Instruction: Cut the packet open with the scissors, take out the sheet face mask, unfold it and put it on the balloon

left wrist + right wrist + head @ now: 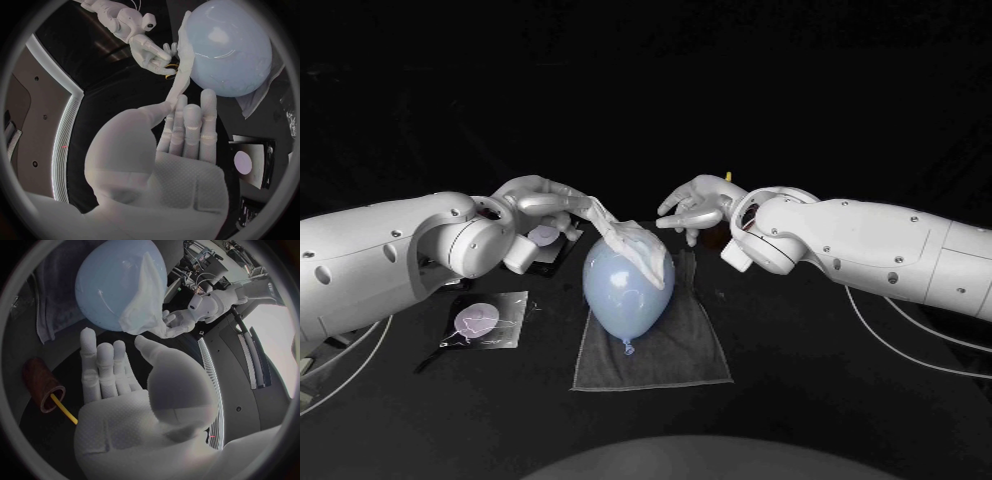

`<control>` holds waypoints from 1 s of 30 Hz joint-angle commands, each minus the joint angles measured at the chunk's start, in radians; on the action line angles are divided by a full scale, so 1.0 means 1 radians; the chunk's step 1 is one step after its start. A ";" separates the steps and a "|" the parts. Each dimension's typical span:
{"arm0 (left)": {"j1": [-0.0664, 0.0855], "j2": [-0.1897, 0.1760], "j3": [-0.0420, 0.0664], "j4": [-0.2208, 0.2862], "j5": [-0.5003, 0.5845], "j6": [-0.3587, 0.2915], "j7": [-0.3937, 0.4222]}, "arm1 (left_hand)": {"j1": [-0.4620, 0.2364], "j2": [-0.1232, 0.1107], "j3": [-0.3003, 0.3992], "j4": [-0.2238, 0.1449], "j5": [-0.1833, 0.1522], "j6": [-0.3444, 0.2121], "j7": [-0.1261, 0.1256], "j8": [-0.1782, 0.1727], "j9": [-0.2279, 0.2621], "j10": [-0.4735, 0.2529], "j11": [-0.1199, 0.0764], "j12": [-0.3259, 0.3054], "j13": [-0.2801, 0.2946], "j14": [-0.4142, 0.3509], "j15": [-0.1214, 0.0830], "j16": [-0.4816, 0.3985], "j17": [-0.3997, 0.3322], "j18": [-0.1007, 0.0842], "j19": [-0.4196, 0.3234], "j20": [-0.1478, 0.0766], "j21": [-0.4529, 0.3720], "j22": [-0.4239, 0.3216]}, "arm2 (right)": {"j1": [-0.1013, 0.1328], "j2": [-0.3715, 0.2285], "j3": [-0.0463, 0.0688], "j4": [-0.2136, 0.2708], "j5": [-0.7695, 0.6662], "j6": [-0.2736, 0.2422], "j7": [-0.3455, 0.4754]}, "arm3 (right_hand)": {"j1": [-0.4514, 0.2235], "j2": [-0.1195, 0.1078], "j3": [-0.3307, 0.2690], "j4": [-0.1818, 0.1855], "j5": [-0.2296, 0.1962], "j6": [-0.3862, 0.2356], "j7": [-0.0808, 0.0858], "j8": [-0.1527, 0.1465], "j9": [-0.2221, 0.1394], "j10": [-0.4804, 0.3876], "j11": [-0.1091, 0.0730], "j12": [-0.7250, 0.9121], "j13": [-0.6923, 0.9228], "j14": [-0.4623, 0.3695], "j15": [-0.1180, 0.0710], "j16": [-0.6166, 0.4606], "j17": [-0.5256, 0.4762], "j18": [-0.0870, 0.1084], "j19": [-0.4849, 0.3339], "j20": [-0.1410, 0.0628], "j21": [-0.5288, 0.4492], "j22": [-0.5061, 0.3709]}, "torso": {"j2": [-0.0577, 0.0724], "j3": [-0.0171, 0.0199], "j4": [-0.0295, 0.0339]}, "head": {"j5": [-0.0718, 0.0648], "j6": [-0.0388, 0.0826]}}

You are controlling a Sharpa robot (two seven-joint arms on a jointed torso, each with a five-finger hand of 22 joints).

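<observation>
A pale blue balloon (626,290) (234,50) (109,282) lies on a grey towel (678,350). The white sheet mask (635,243) (178,82) (145,307) hangs crumpled over the balloon's far end. My left hand (548,205) (187,125) (181,322) pinches one corner of the mask just left of the balloon. Just right of the balloon's far end, my right hand (697,207) (119,375) (150,52) hovers with its fingers spread, holding nothing. The cut clear packet (488,320) lies flat on the table to the left of the towel.
A brown holder (40,385) with a yellow handle (728,178) sticking out stands behind my right hand. A black tray with a pale purple disc (545,236) (242,162) sits under my left hand.
</observation>
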 commanded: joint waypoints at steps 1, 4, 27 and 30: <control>0.000 0.006 0.001 -0.006 -0.010 -0.035 -0.055 | -0.026 -0.016 -0.013 0.018 -0.001 -0.026 0.007 -0.014 -0.016 -0.001 0.009 -0.005 0.002 -0.001 0.011 -0.004 -0.004 0.009 0.001 0.011 -0.010 -0.004 | -0.001 0.000 0.000 -0.002 -0.017 -0.009 -0.043 | 0.000 -0.009 -0.015 0.009 0.005 -0.013 0.048 -0.002 -0.003 -0.010 0.002 0.011 -0.007 -0.011 0.002 0.000 -0.007 0.012 -0.004 0.004 -0.008 -0.007 | 0.001 -0.0003 0.0001 | 0.000 -0.001; 0.000 0.008 0.000 -0.012 -0.019 -0.061 -0.074 | -0.051 -0.047 -0.046 0.042 -0.001 -0.059 0.019 -0.030 -0.030 -0.011 0.019 -0.008 0.004 -0.014 0.019 -0.008 -0.021 0.009 0.001 0.019 -0.022 -0.013 | -0.002 -0.005 0.000 0.000 -0.017 -0.018 -0.047 | -0.002 -0.010 -0.025 0.020 0.006 -0.017 0.049 0.003 -0.003 -0.009 0.003 0.021 -0.012 -0.011 0.003 0.007 -0.011 0.012 0.001 0.006 -0.011 -0.011 | 0.000 0.0000 0.0004 | 0.000 0.000; 0.000 -0.020 0.000 -0.025 -0.161 -0.120 -0.072 | 0.168 -0.035 -0.604 0.215 -0.001 -0.296 0.067 0.113 -0.068 -0.373 0.080 0.144 0.042 -0.146 0.079 0.029 -0.106 0.010 -0.019 0.075 -0.092 -0.067 | -0.032 -0.195 -0.001 0.225 -0.298 -0.241 0.119 | 0.093 0.003 0.038 -0.042 0.046 0.254 -0.047 0.054 -0.038 0.431 -0.093 0.372 0.339 0.489 -0.090 0.258 0.511 -0.041 0.292 -0.082 0.394 0.244 | -0.001 0.0000 -0.0002 | -0.001 -0.010; 0.000 -0.024 0.000 -0.024 -0.174 -0.130 -0.034 | 0.198 -0.017 -0.620 0.213 0.000 -0.297 0.070 0.134 -0.076 -0.406 0.085 0.186 0.054 -0.151 0.082 0.033 -0.114 0.010 -0.021 0.078 -0.092 -0.068 | -0.045 -0.201 -0.001 0.248 -0.356 -0.258 0.122 | 0.095 0.001 0.041 -0.050 0.046 0.265 -0.050 0.050 -0.042 0.458 -0.097 0.395 0.379 0.511 -0.094 0.267 0.547 -0.048 0.311 -0.085 0.432 0.271 | 0.000 0.0002 0.0000 | -0.003 -0.009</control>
